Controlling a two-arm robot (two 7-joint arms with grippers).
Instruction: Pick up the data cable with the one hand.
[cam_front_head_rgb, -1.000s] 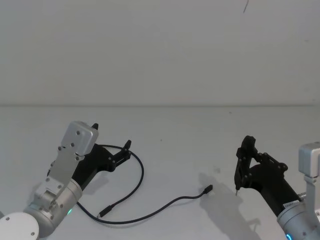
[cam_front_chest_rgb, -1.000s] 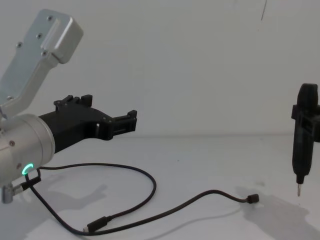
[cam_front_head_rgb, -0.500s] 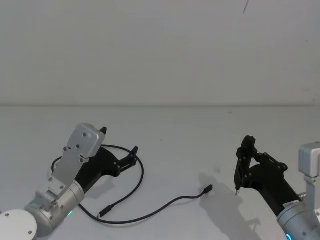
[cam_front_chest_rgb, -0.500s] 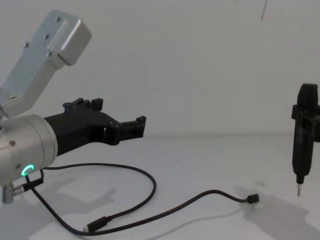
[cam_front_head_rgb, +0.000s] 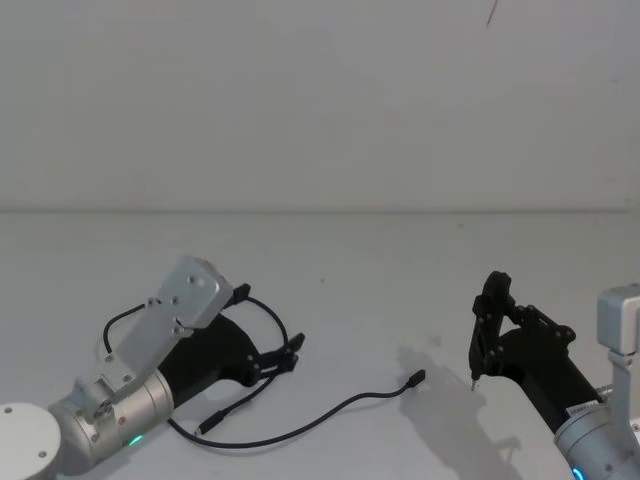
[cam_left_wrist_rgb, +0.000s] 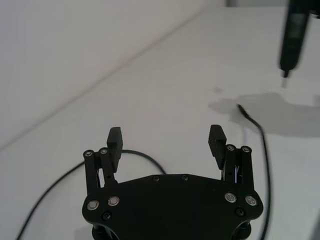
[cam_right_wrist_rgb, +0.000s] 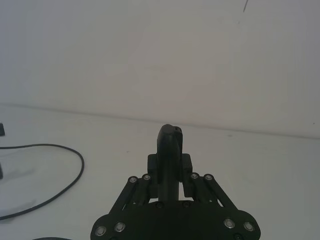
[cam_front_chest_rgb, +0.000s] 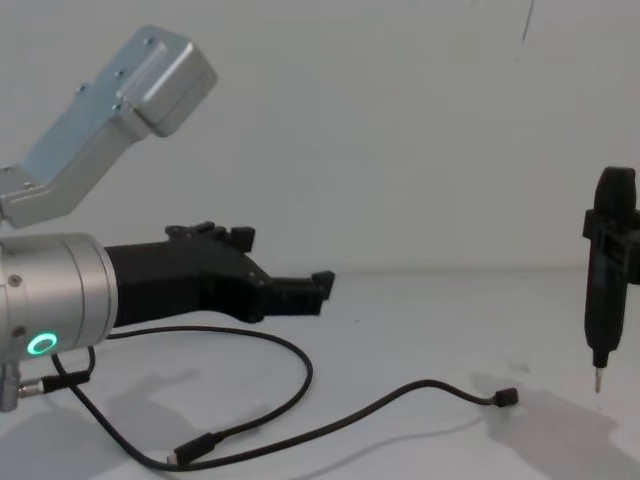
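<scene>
While the data cable (cam_front_head_rgb: 385, 393) lies loose on the white desk (cam_front_head_rgb: 380, 270), the left hand (cam_front_head_rgb: 290, 355) hangs above its loop, released and holding nothing.

On the desk's left side, the left hand reaches forward from its thick silver wrist (cam_front_chest_rgb: 50, 310) (a green ring glows on it). From the chest it is raised off the desk and apart from the cord beneath, and its own wrist camera shows the two fingers (cam_left_wrist_rgb: 114, 141) spread wide with bare desk between them. The right hand (cam_front_head_rgb: 490, 300) stands well apart at the right, clenched on a slim black pointed tool (cam_front_chest_rgb: 608, 270) whose metal tip points down, just above the desk. The cable curls in a loop under the left hand, then snakes right. One small plug (cam_front_head_rgb: 415, 378) ends it near the tool's tip, and the other plug (cam_front_chest_rgb: 195, 447) lies at the near left.
</scene>
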